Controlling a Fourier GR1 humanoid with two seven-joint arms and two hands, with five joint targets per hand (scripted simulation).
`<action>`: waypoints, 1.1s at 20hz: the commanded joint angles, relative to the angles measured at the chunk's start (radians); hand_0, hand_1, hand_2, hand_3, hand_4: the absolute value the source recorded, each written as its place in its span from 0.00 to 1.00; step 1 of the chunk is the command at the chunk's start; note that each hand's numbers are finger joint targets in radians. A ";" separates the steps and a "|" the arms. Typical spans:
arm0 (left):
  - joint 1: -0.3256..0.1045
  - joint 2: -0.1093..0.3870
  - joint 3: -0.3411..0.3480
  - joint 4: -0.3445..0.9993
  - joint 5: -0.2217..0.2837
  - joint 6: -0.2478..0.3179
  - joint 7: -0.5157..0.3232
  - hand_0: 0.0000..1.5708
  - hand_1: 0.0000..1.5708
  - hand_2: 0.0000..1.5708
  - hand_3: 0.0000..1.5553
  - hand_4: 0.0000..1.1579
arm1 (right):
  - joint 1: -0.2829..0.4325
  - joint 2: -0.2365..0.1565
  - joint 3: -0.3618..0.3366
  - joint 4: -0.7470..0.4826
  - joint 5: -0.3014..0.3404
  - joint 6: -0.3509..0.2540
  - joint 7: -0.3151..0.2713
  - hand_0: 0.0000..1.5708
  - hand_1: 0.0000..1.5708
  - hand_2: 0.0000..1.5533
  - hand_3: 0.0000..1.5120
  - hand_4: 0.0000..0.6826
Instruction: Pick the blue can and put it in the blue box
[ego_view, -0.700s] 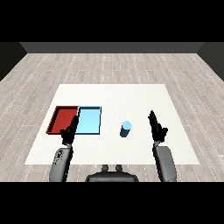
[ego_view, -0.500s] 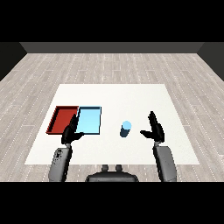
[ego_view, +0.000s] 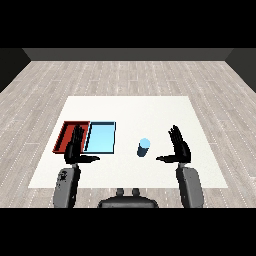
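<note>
1. The right hand (ego_view: 179, 147) has turned since 0.7 s ago; fingers now straight and spread wide, thumb pointing at the blue can (ego_view: 144, 147), not touching; a reach seems likely.
2. The can stands centre frame, right of the blue tray (ego_view: 100, 137); the left hand (ego_view: 76, 147) hangs open.

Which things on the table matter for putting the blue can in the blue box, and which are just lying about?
For the job: blue can, light blue tray, right hand open beside the can.
Lying about: red tray, left hand open over the trays' near edge.
</note>
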 joint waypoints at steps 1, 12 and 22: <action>-0.002 0.004 0.010 0.012 0.000 -0.022 -0.085 0.00 0.00 0.00 0.00 0.00 | -0.012 -0.014 -0.034 0.013 -0.051 0.047 -0.029 0.00 0.00 0.00 0.00 0.00; -0.098 -0.002 0.041 0.069 0.011 0.009 -0.075 0.00 0.00 0.00 0.00 0.00 | -0.010 0.045 0.031 -0.039 -0.004 0.006 0.014 0.00 0.00 0.00 0.00 0.00; -0.022 -0.004 0.031 0.065 0.014 -0.027 -0.130 0.00 0.00 0.00 0.00 0.00 | -0.030 0.093 0.122 0.073 -0.027 -0.075 -0.030 0.00 0.00 0.00 0.00 0.00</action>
